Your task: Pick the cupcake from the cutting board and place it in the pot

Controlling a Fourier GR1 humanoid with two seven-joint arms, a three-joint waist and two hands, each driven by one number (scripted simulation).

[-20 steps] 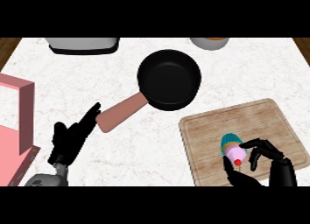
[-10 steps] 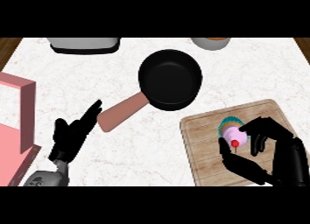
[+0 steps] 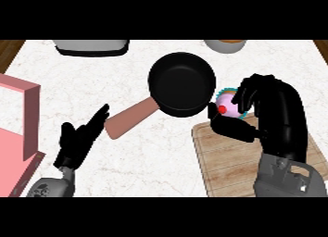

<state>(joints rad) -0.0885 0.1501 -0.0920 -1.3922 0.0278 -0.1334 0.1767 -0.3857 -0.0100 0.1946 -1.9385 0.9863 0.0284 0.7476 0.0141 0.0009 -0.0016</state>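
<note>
The cupcake (image 3: 226,104), with pink frosting, a red dot and a teal wrapper, is held off the wooden cutting board (image 3: 228,152). My right hand (image 3: 266,104) is shut on it, fingers curled over its top and thumb beneath. It hangs just right of the black pot (image 3: 182,83), beside the rim. The pot has a brown handle (image 3: 129,120) pointing to the lower left. My left hand (image 3: 78,139) rests open over the counter at the lower left, fingers straight.
A pink object (image 3: 9,139) lies along the left edge. A grey appliance (image 3: 91,46) sits at the counter's back, and a bowl (image 3: 226,45) at the back right. The marble counter (image 3: 78,78) spreads between them.
My right hand has lifted the cupcake from the cutting board and carried it up and left toward the pot's rim. The left hand has stayed still.
</note>
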